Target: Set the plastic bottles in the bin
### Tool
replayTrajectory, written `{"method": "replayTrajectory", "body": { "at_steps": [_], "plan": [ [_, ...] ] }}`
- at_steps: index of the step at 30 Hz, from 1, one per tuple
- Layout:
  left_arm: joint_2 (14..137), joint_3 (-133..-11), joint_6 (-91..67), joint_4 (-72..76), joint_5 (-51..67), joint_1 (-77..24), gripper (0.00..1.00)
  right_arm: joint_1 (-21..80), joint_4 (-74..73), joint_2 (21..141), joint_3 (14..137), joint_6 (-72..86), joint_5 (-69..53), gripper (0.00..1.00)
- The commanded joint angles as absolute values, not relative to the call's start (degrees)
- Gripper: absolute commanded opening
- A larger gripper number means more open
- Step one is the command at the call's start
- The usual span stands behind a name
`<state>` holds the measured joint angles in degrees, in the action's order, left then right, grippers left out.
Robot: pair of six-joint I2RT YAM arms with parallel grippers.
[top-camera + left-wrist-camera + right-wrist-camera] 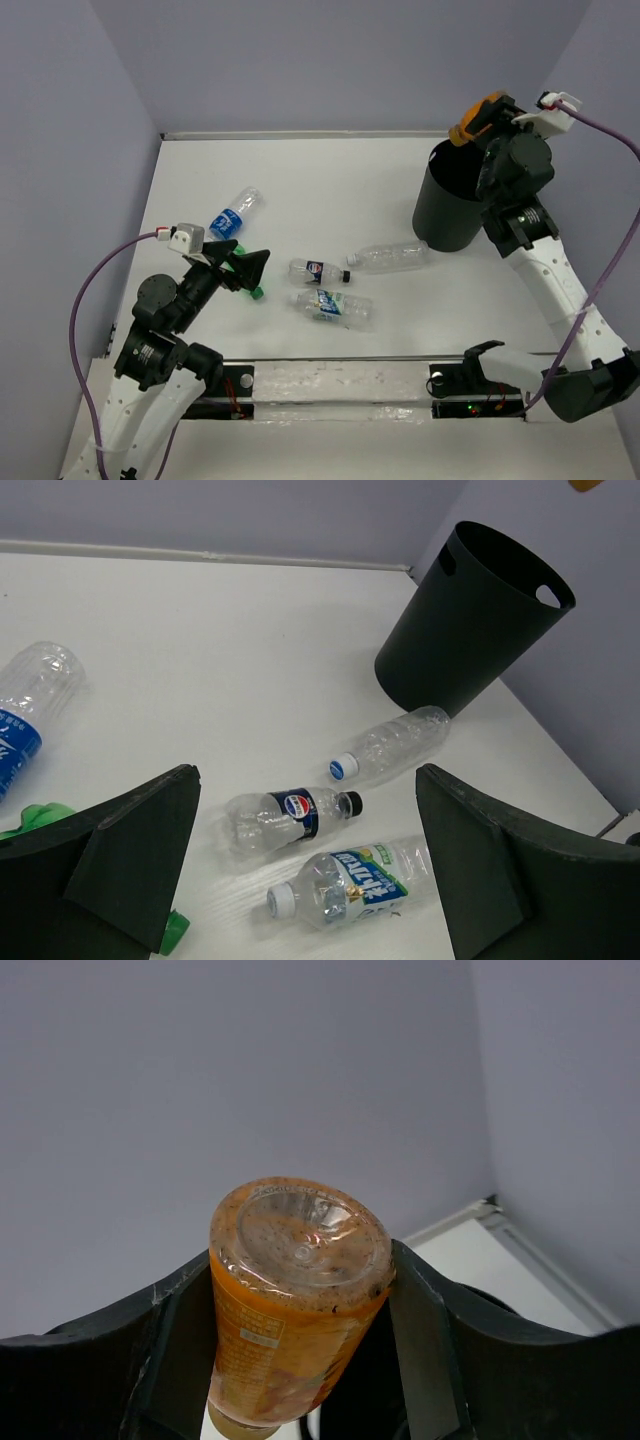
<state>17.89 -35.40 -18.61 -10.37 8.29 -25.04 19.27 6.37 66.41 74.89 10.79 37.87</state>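
Note:
My right gripper [487,122] is raised over the far rim of the black bin [450,210], shut on an orange bottle [295,1300] whose base points back toward the wrist. On the table lie a blue-labelled bottle [236,213], a dark-labelled bottle with a black cap [318,270], an unlabelled clear bottle [390,257] and a bottle with a blue-green label [333,306]. My left gripper [245,268] hovers open just left of the dark-labelled bottle [285,817], nothing between its fingers. A green bottle lies nearest to it.
A green cap [256,293] and something green [35,815] lie under my left gripper, mostly hidden by its finger. Grey walls close the table at the back and on both sides. The bin [470,620] stands at the far right with handle slots in its rim.

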Motion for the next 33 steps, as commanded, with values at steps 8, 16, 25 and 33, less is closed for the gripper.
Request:
{"method": "replayTrajectory", "body": {
  "at_steps": [8, 16, 25, 33],
  "plan": [
    [17.75, -37.00, -19.25, -9.40, 6.86, -25.14, 0.99, 16.35, -3.06, 72.60, 74.88, 5.44, 38.60, 0.93],
    [16.88, -38.23, -22.22, -13.25, -7.77, -24.70, 0.99, 33.02, -5.01, 75.21, 74.44, 9.76, 17.31, 0.94],
    [12.32, -42.54, -30.40, -21.17, -33.10, -23.12, 0.99, 52.02, 2.45, 94.64, 77.33, 16.87, 5.01, 0.92],
    [7.64, -42.10, -31.47, -21.80, -36.92, -22.94, 0.99, 59.41, 2.46, 115.19, 90.95, 20.74, 1.58, 0.95]
  ]
}}
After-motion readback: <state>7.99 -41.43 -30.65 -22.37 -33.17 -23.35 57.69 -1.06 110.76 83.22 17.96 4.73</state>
